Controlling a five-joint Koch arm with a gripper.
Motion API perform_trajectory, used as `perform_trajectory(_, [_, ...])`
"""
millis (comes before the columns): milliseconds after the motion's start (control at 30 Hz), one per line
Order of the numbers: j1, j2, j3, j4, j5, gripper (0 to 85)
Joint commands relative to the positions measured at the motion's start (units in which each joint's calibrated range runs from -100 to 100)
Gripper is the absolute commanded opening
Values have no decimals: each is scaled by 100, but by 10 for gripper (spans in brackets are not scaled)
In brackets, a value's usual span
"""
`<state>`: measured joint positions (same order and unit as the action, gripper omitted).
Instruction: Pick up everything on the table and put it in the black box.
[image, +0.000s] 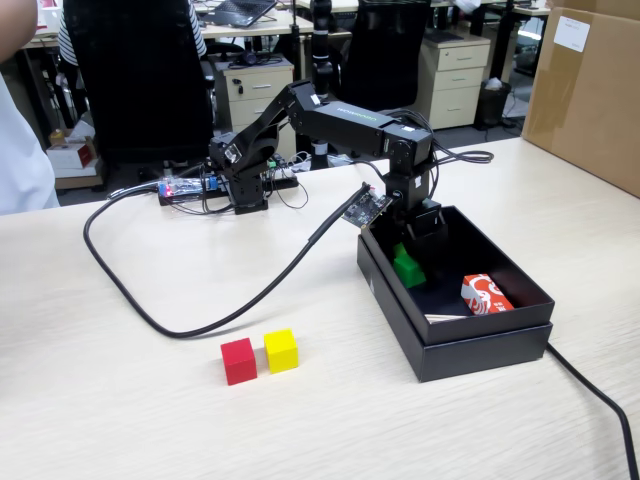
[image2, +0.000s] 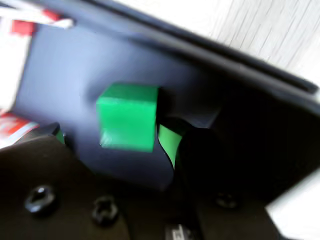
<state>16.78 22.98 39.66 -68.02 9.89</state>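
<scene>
While the claw (image: 409, 243) hangs inside the black box (image: 485, 335), spread and holding nothing, the green cube (image: 408, 267) rests on the box floor just beneath it. A red-and-white packet (image: 485, 294) lies farther along the floor. The red cube (image: 238, 360) and yellow cube (image: 281, 350) sit close together on the worktop (image: 120, 400), well apart from the claw.

- Your table (image: 120, 400) looked like pale matt wood-grain laminate.
- Your black box (image: 480, 350) looked like matt cardboard.
- The green cube (image2: 127, 117) looked smooth, faintly glossy.
</scene>
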Motion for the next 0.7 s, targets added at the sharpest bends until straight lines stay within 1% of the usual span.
perform_trajectory(0, [10,-1374,50,102,-5,398])
perform_trajectory(33, [-39,-2326,-177,102,-15,398])
perform_trajectory(67, [-59,-2682,-258,102,-44,398])
perform_trajectory(200, [-230,-3830,-594,102,-205,398])
perform_trajectory(333, [-527,-4621,-748,102,-371,398])
perform_trajectory(367, [-620,-4782,-793,102,-425,398])
perform_trajectory(400, [-835,-5057,-965,94,-557,422])
perform_trajectory(500, [-1167,-5344,-1346,102,-767,460])
perform_trajectory(667, [-1822,-5700,-2325,275,-1099,483])
